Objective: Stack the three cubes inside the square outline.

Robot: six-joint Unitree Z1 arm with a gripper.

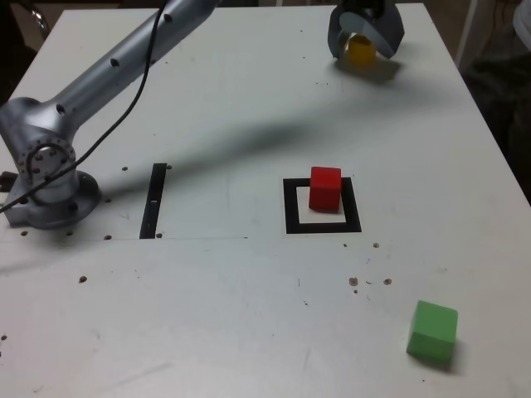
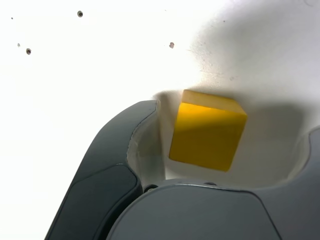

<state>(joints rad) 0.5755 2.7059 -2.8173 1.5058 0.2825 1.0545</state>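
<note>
The green cube is sitting nearest the camera, low on the exterior view's right side of the white table, resting flat and well apart from everything else. A few small dark specks are dotting the tabletop between it and the middle of the scene.

Further back, the square outline is lying flat near the table's centre, its thick black border framing a white middle. The red cube is standing upright inside it, pushed toward the far edge so that it is overlapping the back of the border. To the exterior view's left of the outline, a thin black strip is lying straight on the table, and beyond that the arm's grey base is sitting at the left edge, with the arm reaching diagonally away across the table.

At the far end, the gripper is pointing down over the yellow cube. In the wrist view the yellow cube is resting on the table between the dark jaws, which are standing apart on either side of it with white surface showing around the cube, so they are straddling it rather than clamping it.
</note>
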